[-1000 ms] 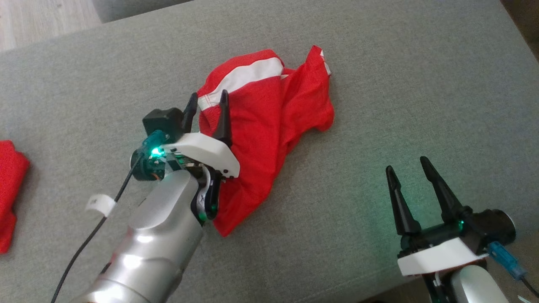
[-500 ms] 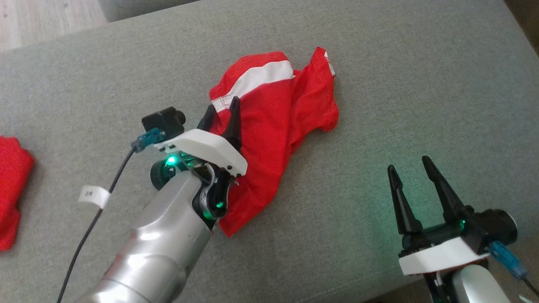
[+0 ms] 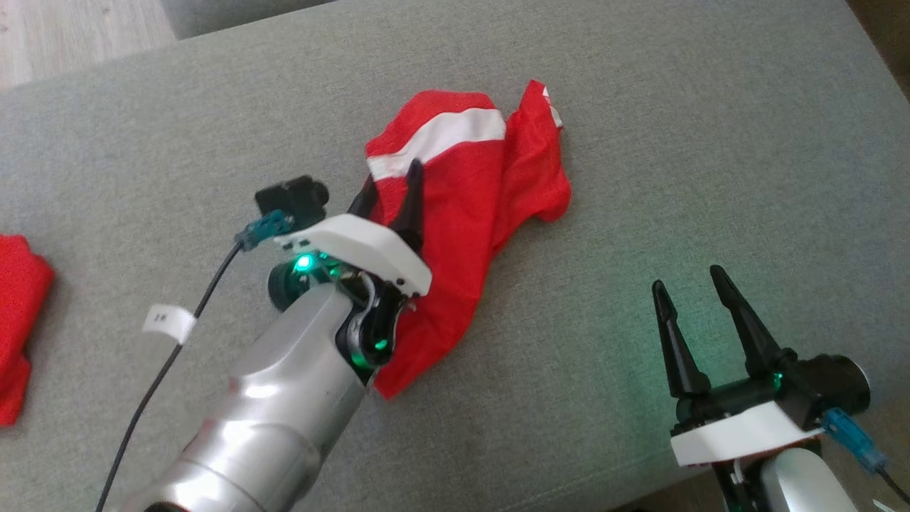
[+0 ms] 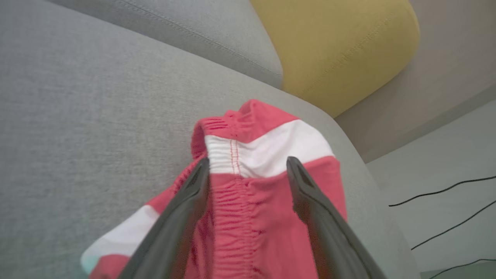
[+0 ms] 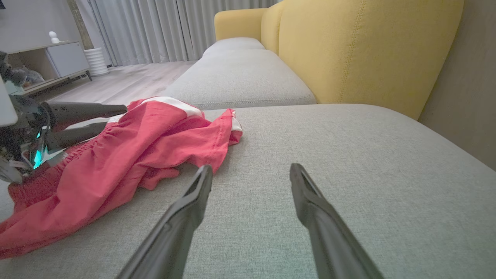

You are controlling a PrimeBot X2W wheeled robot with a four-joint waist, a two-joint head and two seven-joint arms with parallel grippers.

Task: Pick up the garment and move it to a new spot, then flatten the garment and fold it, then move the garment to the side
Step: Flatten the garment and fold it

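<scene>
1. Red garment (image 3: 469, 213) with a white band lies crumpled on the grey sofa seat (image 3: 675, 142), near its middle in the head view. The left hand (image 3: 391, 178) is at the garment's left edge, fingers spread and released. The right hand (image 3: 686, 279) is low right, well apart from the garment, released and empty. Another red cloth (image 3: 18, 320) lies at the left edge.
2. Left wrist view: the fingers (image 4: 186, 209) stand apart on either side of the gathered waistband (image 4: 232, 201), not clenched on it. A yellow backrest (image 4: 341, 50) stands beyond.
3. Right wrist view: the right hand's fingers (image 5: 310, 205) are spread over bare seat, with the garment's hem just ahead to the left.
</scene>
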